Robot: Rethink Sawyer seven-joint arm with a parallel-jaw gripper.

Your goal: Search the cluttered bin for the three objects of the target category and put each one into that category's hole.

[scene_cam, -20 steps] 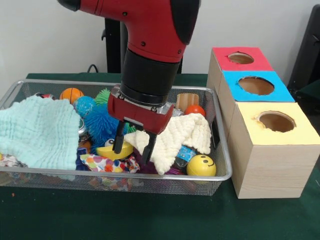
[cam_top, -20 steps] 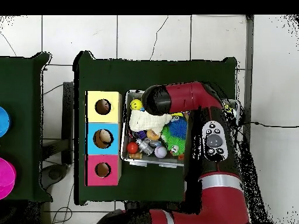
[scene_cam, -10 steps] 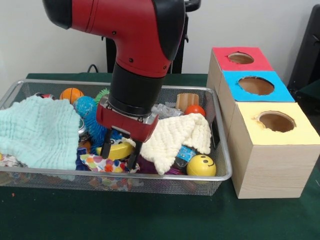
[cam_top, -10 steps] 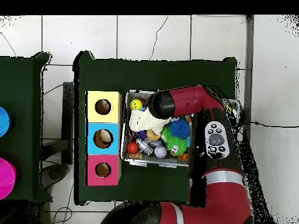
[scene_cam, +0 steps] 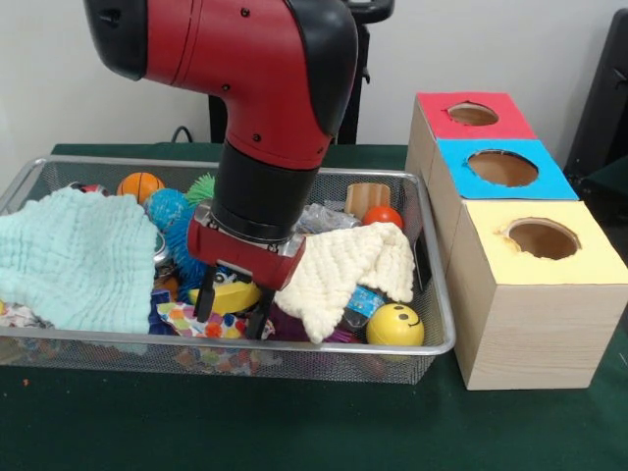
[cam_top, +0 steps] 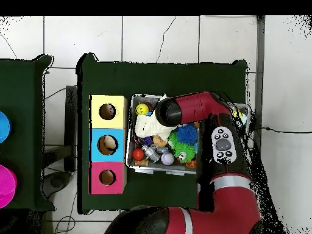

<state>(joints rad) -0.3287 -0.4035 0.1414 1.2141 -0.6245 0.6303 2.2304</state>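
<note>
The wire-mesh bin [scene_cam: 294,347] holds mixed toys and cloths. A dotted fabric piece [scene_cam: 199,321] lies at the bin's front, partly under a yellow toy [scene_cam: 234,292]. Another dotted scrap [scene_cam: 14,316] peeks out under the mint cloth at far left. My gripper [scene_cam: 234,314] is open and low in the bin, its fingertips [scene_cam: 204,304] either side of the front dotted piece and the yellow toy. The round hole [scene_cam: 543,238] in the yellow-topped box stands right of the bin; it also shows in the overhead view [cam_top: 107,111]. In the overhead view the arm [cam_top: 186,109] hides the gripper.
A mint-green cloth [scene_cam: 74,255] covers the bin's left, a cream cloth [scene_cam: 348,265] lies right of the gripper. A smiley ball [scene_cam: 394,325], a blue spiky ball [scene_cam: 186,240], an orange ball [scene_cam: 139,184] and a red ball [scene_cam: 383,215] lie around. Blue-topped [scene_cam: 502,168] and red-topped [scene_cam: 472,114] holes sit behind the yellow one.
The gripper has moved left and down towards the bin's front, from over the cream cloth's edge to around the dotted piece. It stays open.
</note>
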